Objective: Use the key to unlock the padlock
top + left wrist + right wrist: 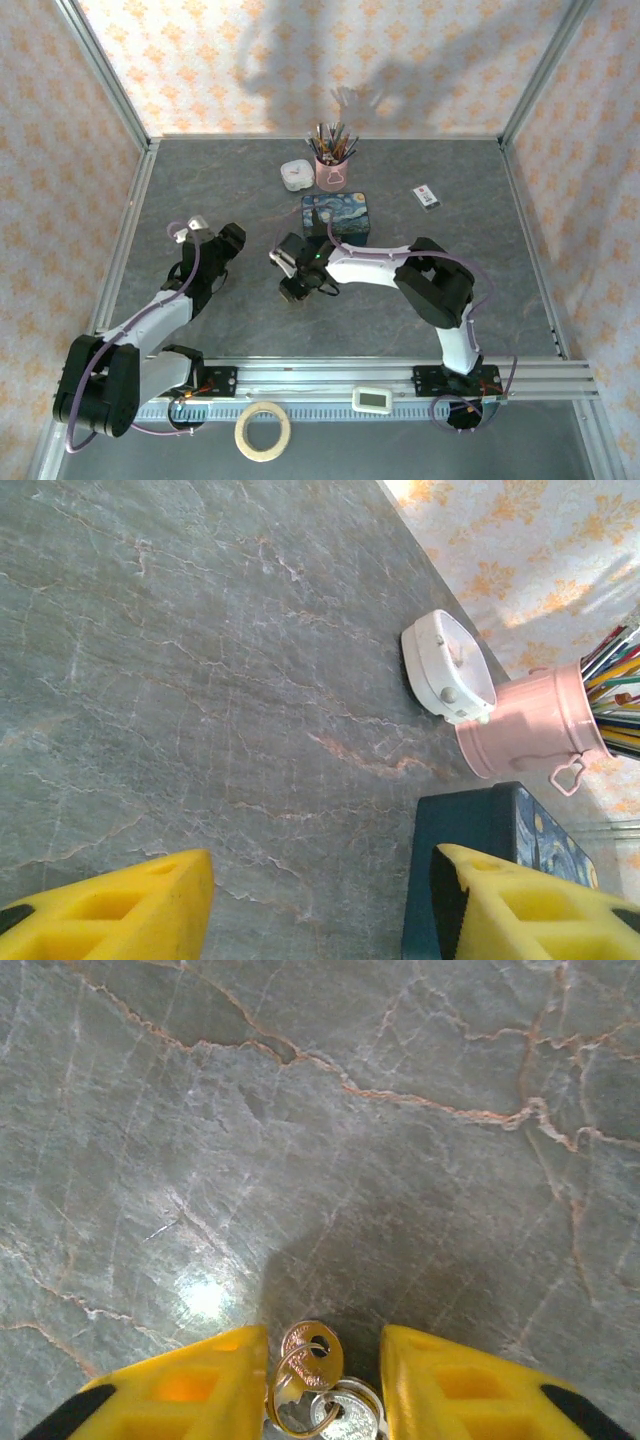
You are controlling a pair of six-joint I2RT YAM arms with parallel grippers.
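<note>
Seen from the top camera, the right gripper (pixel 293 288) sits near the middle of the grey stone-patterned table (pixel 480 300), pointing down at it; the left gripper (pixel 190 228) is at about 10 o'clock from it, well apart; a blue starry-night tin (pixel 337 215) lies at 1 o'clock from the right gripper, close by; a pink cup of pencils (pixel 333 168) stands at 12 o'clock from the tin, a small white clock (pixel 294 175) at 11 o'clock, and a white-and-black card (pixel 427 197) at 3 o'clock, further off. In the right wrist view, the two yellow fingers (pixel 200 1380) are partly closed, with a narrow gap between them; the key (pixel 348 1415), silvery, hangs on a ring (pixel 285 1395) with a brass-coloured key (pixel 318 1345), and the bunch fills that gap from one finger to the other; whether the jaws actually pinch it cannot be told. In the left wrist view, the left gripper's jaws stand wide apart over bare table, gripping nothing; the clock, cup and tin lie at 1 to 3 o'clock ahead of them.
</note>
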